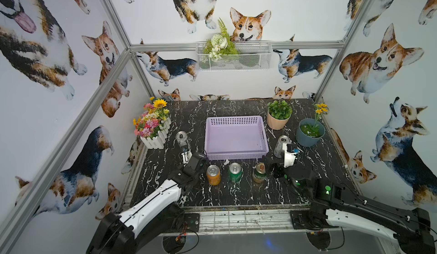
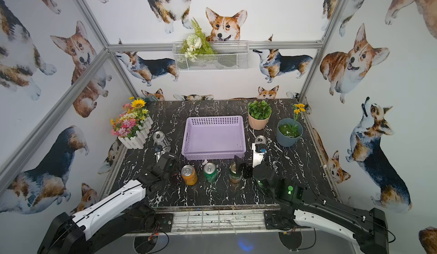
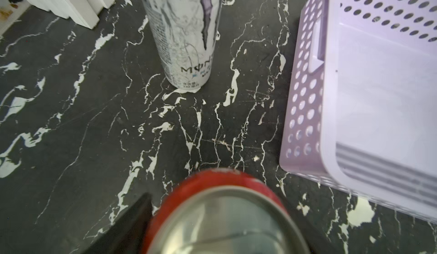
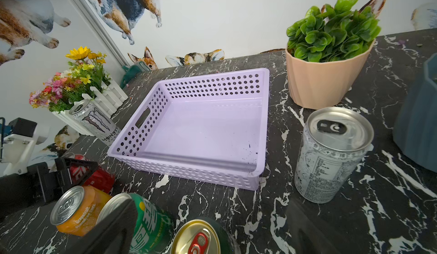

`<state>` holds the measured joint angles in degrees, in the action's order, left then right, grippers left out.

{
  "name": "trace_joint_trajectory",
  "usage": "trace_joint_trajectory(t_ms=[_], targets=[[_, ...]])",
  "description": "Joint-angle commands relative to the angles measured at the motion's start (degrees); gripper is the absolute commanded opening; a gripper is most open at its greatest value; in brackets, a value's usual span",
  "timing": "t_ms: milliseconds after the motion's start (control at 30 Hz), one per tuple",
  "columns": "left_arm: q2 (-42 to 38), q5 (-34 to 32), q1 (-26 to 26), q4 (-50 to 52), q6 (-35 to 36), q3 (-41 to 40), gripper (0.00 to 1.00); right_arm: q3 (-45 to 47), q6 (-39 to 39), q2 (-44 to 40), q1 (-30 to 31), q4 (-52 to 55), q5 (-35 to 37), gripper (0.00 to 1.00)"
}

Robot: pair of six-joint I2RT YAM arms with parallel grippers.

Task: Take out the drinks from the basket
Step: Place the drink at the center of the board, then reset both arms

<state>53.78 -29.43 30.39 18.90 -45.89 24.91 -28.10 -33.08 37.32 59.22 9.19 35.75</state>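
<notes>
The lilac basket [image 1: 236,155] [image 4: 257,127] stands empty mid-table. All the drinks stand on the table around it. The red can [image 3: 189,189] [image 4: 94,174] sits between the fingers of my left gripper [image 3: 222,219] [image 1: 197,159], which is open, with a sliver of table showing beside one black finger [image 3: 134,219]. In both top views the red can is hidden under that gripper. A silver-grey can [image 1: 182,139] [image 3: 182,35] stands left of the basket, another silver-grey can [image 1: 281,146] [image 4: 331,155] stands right of it. The orange can [image 1: 213,174], the green can [image 1: 235,171] and the dark-green-and-gold can [image 1: 259,172] [image 4: 201,238] line up in front. My right gripper [image 4: 209,226] [image 2: 242,167] hangs open to the right of the dark-green-and-gold can.
A white fence planter of flowers [image 1: 153,127] stands at the far left. A peach pot with a green plant [image 1: 279,115] and a blue-grey pot [image 1: 309,132] stand at the far right. A white wire basket with flowers [image 1: 234,56] hangs on the back wall.
</notes>
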Motion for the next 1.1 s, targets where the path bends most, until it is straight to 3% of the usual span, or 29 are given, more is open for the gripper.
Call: trace_joint_trajectory(t_ms=[0, 200, 367, 500, 600, 733, 833, 933, 1067], targets=[[-1.82, -2.09, -0.07, -0.78, -0.69, -0.26, 1.00, -0.11, -1.11, 0.36, 0.01, -0.06, 0.46, 1.00], [-3.72, -2.86, -0.07, 3.40, -1.66, 2.88, 1.00, -0.62, -1.72, 0.47, 0.02, 0.20, 0.81, 1.00], [-11.74, -3.57, -0.07, 8.74, -1.54, 8.22, 1.00, -2.01, -0.66, 0.12, 0.02, 0.56, 0.20, 1.00], [-16.39, -5.34, -0.07, 12.04, 2.62, 13.70, 1.00, -3.37, 1.63, -0.08, 0.00, 1.12, 0.57, 1.00], [-14.97, -5.46, -0.07, 13.09, 6.81, 20.85, 1.00, -4.81, 3.08, 0.27, 0.00, 2.75, 2.67, 1.00], [-7.17, -6.15, -0.28, 12.54, 10.55, 27.56, 1.00, -6.56, 5.09, 0.56, -0.41, 2.53, 5.81, 1.00], [-2.71, -7.60, -1.50, 6.61, 15.20, 27.45, 1.00, -7.54, 5.92, 0.72, -1.19, 0.90, 5.82, 1.00], [-3.50, -6.60, -4.05, -5.46, 22.76, 21.48, 1.00, -7.26, 5.40, 1.37, -3.27, -0.53, 6.25, 1.00], [-6.49, -1.31, -9.85, -17.34, 27.92, 13.14, 1.00, -7.18, 5.73, 4.82, -10.15, -2.09, -0.71, 1.00]])
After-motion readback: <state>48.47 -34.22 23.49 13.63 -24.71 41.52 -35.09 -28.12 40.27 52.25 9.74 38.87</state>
